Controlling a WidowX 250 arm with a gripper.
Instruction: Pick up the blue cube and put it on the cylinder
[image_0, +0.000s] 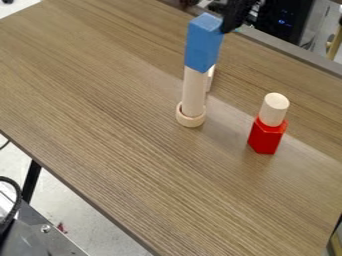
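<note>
Carefully square the cube on the cylinder, then back the pincer toward one o'clock; whether it grips, I can't tell.

Clearance exists between the tall cylinder and the red block bearing a short peg; the near tabletop provides unobstructed passage.

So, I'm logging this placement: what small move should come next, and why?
Probably opening the gripper and backing it off, as the blue block already sits on the cylinder. Its lower end lines up with the top of the pale cylinder and the gripper is at its upper side.
</note>
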